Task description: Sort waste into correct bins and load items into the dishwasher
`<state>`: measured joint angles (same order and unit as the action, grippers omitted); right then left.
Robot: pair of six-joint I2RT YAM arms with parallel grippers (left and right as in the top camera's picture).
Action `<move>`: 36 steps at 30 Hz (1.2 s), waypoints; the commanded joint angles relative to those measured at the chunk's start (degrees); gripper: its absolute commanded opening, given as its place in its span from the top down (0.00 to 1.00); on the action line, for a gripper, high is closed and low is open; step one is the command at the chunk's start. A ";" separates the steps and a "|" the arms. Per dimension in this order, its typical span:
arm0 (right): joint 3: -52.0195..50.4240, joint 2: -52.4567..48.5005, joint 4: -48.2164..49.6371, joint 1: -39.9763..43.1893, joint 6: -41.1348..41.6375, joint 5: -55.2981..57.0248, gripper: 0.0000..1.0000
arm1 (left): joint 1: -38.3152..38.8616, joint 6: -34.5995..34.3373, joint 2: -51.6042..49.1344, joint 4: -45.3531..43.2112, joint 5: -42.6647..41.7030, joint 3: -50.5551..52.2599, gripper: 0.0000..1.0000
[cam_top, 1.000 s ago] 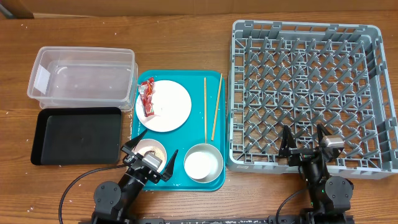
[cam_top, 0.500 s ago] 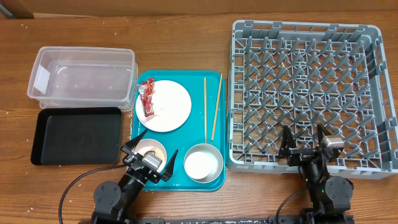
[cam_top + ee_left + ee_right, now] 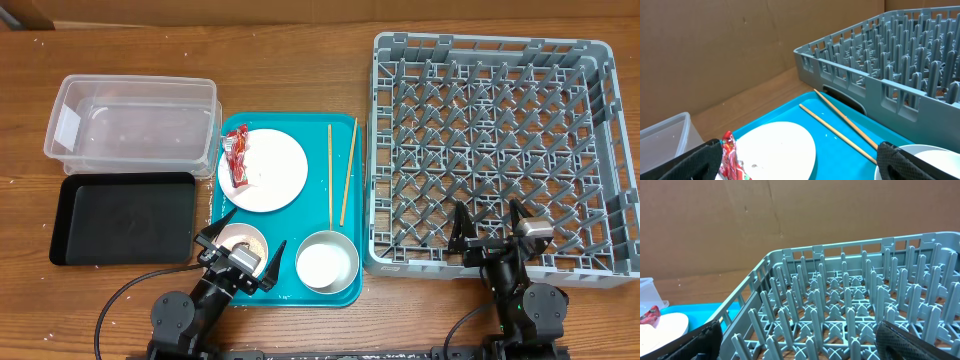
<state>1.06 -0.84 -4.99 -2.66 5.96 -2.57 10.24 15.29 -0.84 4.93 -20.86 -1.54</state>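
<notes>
Left end effector (image 3: 256, 228), right end effector (image 3: 486, 210) gape empty; pinch your light, crinkly red wrapper (image 3: 236, 158) by its edge on the plate (image 3: 276, 176).

Grey rack (image 3: 480, 42), floor in a grid pattern.
Bright teal serving tray (image 3: 290, 225).
Pale pinkish-white plate (image 3: 272, 172).
Red wrapper (image 3: 237, 158).
Chopsticks (image 3: 330, 175), light natural wood.
Clear, colourless tub (image 3: 130, 82).
Black flat tray (image 3: 122, 218).
White bowl (image 3: 325, 262).
Surface (image 3: 300, 60), mid-brown wood grain with scattered white specks.
Backdrop (image 3: 715, 50), plain brown.
</notes>
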 commanded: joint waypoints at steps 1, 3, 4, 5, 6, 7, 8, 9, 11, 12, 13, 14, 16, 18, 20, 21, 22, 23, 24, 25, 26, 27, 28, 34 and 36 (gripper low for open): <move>-0.59 0.68 0.46 0.26 0.20 -0.11 0.00 | -0.09 0.81 0.52 -0.07 -0.61 0.20 0.00; -0.59 0.68 0.46 0.26 0.20 -0.11 0.00 | -0.09 0.81 0.52 -0.07 -0.61 0.20 0.00; -0.59 0.68 0.44 0.26 0.20 -0.11 0.00 | -0.09 0.81 0.52 -0.07 -0.61 0.20 0.00; -0.59 0.68 0.44 0.26 0.20 -0.11 0.00 | -0.09 0.81 0.52 -0.07 -0.61 0.20 0.00; -0.59 0.68 0.44 0.26 0.20 -0.11 0.00 | -0.09 0.81 0.52 -0.07 -0.61 0.20 0.00; -0.59 0.66 0.44 0.26 0.20 -0.11 0.00 | -0.09 0.81 0.52 -0.07 -0.61 0.20 0.00; -0.59 0.66 0.44 0.26 0.20 -0.11 0.00 | -0.09 0.81 0.52 -0.07 -0.61 0.20 0.00; -0.59 0.66 0.46 0.26 0.20 -0.11 0.00 | -0.09 0.81 0.52 -0.07 -0.61 0.20 0.00; -0.59 0.66 0.44 0.26 0.20 -0.11 0.00 | -0.09 0.81 0.52 -0.07 -0.61 0.20 0.00; -0.59 0.66 0.44 0.26 0.20 -0.11 0.00 | -0.09 0.81 0.52 -0.07 -0.61 0.20 0.00; -0.59 0.66 0.44 0.26 0.20 -0.11 0.00 | -0.09 0.81 0.52 -0.07 -0.61 0.20 0.00; -0.59 0.66 0.44 0.26 0.20 -0.11 0.00 | -0.09 0.81 0.52 -0.07 -0.61 0.20 0.00; -0.59 0.66 0.46 0.26 0.20 -0.11 0.00 | -0.09 0.81 0.52 -0.07 -0.61 0.20 0.00; -0.59 0.68 0.44 0.26 0.20 -0.11 0.00 | -0.09 0.81 0.52 -0.07 -0.61 0.20 0.00; -0.59 0.66 0.46 0.26 0.20 -0.11 0.00 | -0.09 0.81 0.52 -0.07 -0.61 0.20 0.00; -0.59 0.68 0.44 0.26 0.20 -0.11 0.00 | -0.09 0.85 0.52 -0.04 -0.57 0.20 0.00; -0.59 0.66 0.46 0.26 0.20 -0.11 0.00 | -0.09 1.22 0.52 -0.04 0.46 0.20 0.00; -0.59 0.68 0.46 0.26 0.20 -0.11 0.00 | -0.11 1.27 0.52 -0.04 1.16 0.20 0.00; -0.59 0.68 0.44 0.26 0.20 -0.11 0.00 | -0.11 1.27 0.52 -0.04 1.38 0.20 0.00; -0.59 0.66 0.44 0.26 0.20 -0.11 0.00 | -0.11 1.22 0.52 -0.11 1.36 0.20 0.00; -0.59 0.68 0.46 0.26 0.20 -0.11 0.00 | -0.11 0.79 0.52 -0.11 0.55 0.20 0.00; -0.59 0.68 0.44 0.26 0.20 -0.11 0.00 | -0.07 0.50 0.52 -0.33 -1.40 0.20 0.00; -0.59 0.66 0.46 0.26 0.26 -0.20 0.00 | -0.09 0.55 0.52 -0.98 -3.93 0.20 0.00; -0.59 0.68 1.51 0.11 3.74 -8.70 0.00 | -0.09 0.09 0.52 -1.46 -16.50 0.26 0.00; -0.57 0.68 2.99 0.11 7.67 -13.66 0.00 | -0.09 -6.12 0.52 -4.50 -17.18 0.22 0.00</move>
<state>1.06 -0.84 -3.44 -2.66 8.47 -8.49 10.24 14.59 -0.86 2.79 -32.05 -1.48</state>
